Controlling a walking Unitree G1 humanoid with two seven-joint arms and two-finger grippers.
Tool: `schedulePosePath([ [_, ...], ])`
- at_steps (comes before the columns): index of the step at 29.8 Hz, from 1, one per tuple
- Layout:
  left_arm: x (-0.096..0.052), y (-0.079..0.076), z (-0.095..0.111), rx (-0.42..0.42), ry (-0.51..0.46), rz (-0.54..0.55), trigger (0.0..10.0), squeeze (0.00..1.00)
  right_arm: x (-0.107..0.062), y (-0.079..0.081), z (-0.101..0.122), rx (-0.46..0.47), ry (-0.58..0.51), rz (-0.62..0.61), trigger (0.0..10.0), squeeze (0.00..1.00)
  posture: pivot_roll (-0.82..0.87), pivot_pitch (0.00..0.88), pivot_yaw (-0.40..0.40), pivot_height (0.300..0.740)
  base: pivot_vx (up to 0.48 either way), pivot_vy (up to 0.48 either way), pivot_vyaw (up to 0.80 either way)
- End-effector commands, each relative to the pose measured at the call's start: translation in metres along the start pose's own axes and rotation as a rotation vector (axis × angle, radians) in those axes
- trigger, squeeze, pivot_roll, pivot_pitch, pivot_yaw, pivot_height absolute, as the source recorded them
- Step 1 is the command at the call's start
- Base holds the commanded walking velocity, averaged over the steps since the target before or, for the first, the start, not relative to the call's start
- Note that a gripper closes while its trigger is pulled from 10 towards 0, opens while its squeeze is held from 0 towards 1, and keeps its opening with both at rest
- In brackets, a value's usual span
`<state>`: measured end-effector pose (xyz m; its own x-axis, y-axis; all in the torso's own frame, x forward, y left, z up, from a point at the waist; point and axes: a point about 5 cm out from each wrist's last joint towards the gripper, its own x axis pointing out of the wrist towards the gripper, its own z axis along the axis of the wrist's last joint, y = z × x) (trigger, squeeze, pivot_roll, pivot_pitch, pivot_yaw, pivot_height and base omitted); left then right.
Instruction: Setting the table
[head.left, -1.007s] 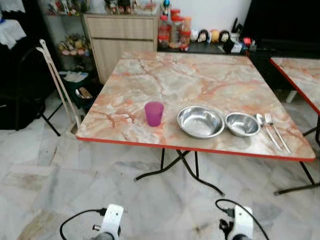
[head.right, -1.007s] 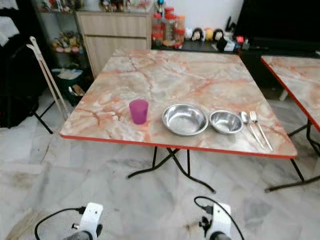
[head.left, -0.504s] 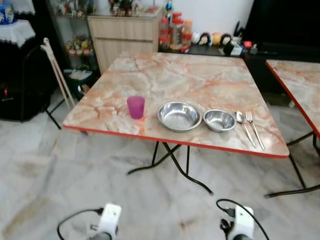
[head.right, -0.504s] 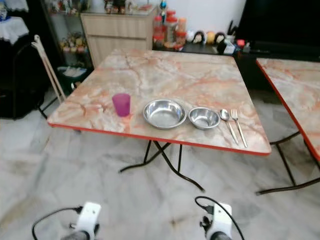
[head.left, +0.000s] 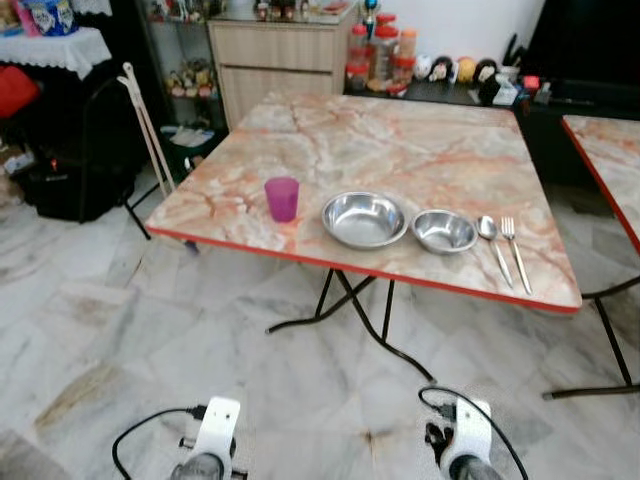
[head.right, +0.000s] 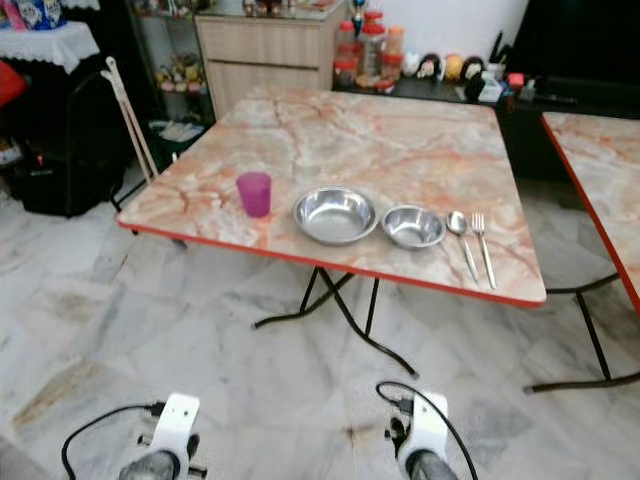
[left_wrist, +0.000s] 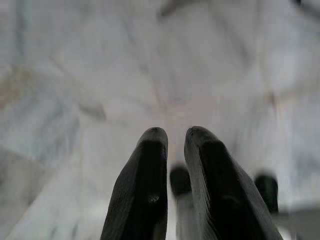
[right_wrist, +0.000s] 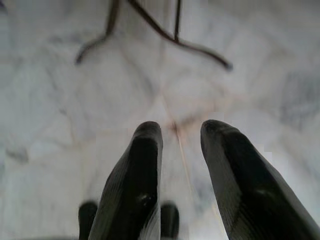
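Pincers hang low over the pale marble floor (head.left: 120, 330), both empty: the left pincer (left_wrist: 175, 137) has its two black fingers drawn nearly together with only a slit between them, while the right pincer (right_wrist: 181, 132) holds its fingers parted on nothing, the black folding legs (right_wrist: 165, 35) of the surface crossing the floor ahead of it. Well forward of both, and higher, stands the marble-patterned surface (head.left: 420, 140) with its red edge, the place setting ranged in a row along the near side: purple cup (head.left: 282, 198) on the robot's left, then the large steel bowl (head.left: 364, 219), the small steel bowl (head.left: 445, 231) just beside it, and the spoon (head.left: 491, 240) and fork (head.left: 515, 252) lying side by side, their long axes running away from the robot toward the far edge. The cutlery and small bowl lie nearer the right arm, the cup nearer the left; any reach would likely call for stepping closer first. Beyond, a wooden cabinet (head.left: 285, 60) and a row of jars (head.left: 378, 55) back the room, a second marble surface (head.left: 610, 160) to the right.
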<state>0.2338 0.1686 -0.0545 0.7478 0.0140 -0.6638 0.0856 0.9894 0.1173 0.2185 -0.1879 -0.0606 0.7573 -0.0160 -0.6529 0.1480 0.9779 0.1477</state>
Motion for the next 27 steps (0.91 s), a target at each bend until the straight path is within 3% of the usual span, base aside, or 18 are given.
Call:
schedulePosePath([
  [1,0.002,0.004,0.014,-0.014,-0.059,0.022,10.0,0.00,0.001,0.001,0.007,-0.002,-0.034,0.005,10.0,0.00,0.02,0.000,-0.039,0.740,0.000,0.000,0.00],
  [3,0.002,0.004,0.014,-0.014,-0.059,0.022,10.0,0.00,0.001,0.001,0.007,-0.002,-0.034,0.005,10.0,0.00,0.02,0.000,-0.039,0.740,0.000,0.000,0.00],
  [5,0.005,0.002,0.047,-0.043,-0.218,0.024,10.0,0.00,0.006,0.013,0.031,-0.055,-0.152,0.052,10.0,0.00,0.02,0.000,-0.036,0.740,0.000,0.000,0.00],
  [10,0.005,0.002,0.063,-0.064,-0.298,0.038,10.0,0.00,0.007,0.022,0.043,-0.089,-0.216,0.085,10.0,0.00,0.02,0.000,-0.036,0.740,0.000,0.000,0.00],
  [12,0.004,0.003,0.075,-0.070,-0.372,0.044,10.0,0.00,0.007,0.031,0.056,-0.124,-0.302,0.109,10.0,0.00,0.02,0.000,-0.034,0.740,0.000,0.000,0.00],
  [16,0.002,0.002,0.079,-0.066,-0.406,0.043,10.0,0.00,0.006,0.035,0.063,-0.146,-0.352,0.121,10.0,0.00,0.02,0.000,-0.033,0.740,0.000,0.000,0.00],
  [17,0.000,0.000,0.085,-0.064,-0.457,0.043,10.0,0.53,0.004,0.042,0.072,-0.150,-0.421,0.141,10.0,0.00,0.02,0.000,-0.033,0.740,0.000,0.000,0.00],
  [18,-0.002,-0.002,0.088,-0.062,-0.485,0.039,10.0,1.00,0.003,0.045,0.078,-0.158,-0.456,0.143,10.0,0.03,0.02,0.000,-0.033,0.740,0.000,0.000,0.00],
  [19,-0.004,-0.005,0.094,-0.049,-0.525,0.037,10.0,1.00,0.001,0.050,0.085,-0.198,-0.498,0.139,10.0,0.64,0.02,0.000,-0.033,0.740,0.000,0.000,0.00],
  [21,-0.006,-0.007,0.096,-0.038,-0.544,0.041,10.0,1.00,0.000,0.053,0.088,-0.229,-0.531,0.137,10.0,1.00,0.02,0.000,-0.033,0.740,0.000,0.000,0.00],
  [27,-0.010,-0.011,0.120,-0.099,-0.637,0.040,10.0,1.00,-0.006,0.072,0.107,-0.186,-0.636,0.187,10.0,1.00,0.02,0.000,-0.038,0.740,0.000,0.000,0.00],
])
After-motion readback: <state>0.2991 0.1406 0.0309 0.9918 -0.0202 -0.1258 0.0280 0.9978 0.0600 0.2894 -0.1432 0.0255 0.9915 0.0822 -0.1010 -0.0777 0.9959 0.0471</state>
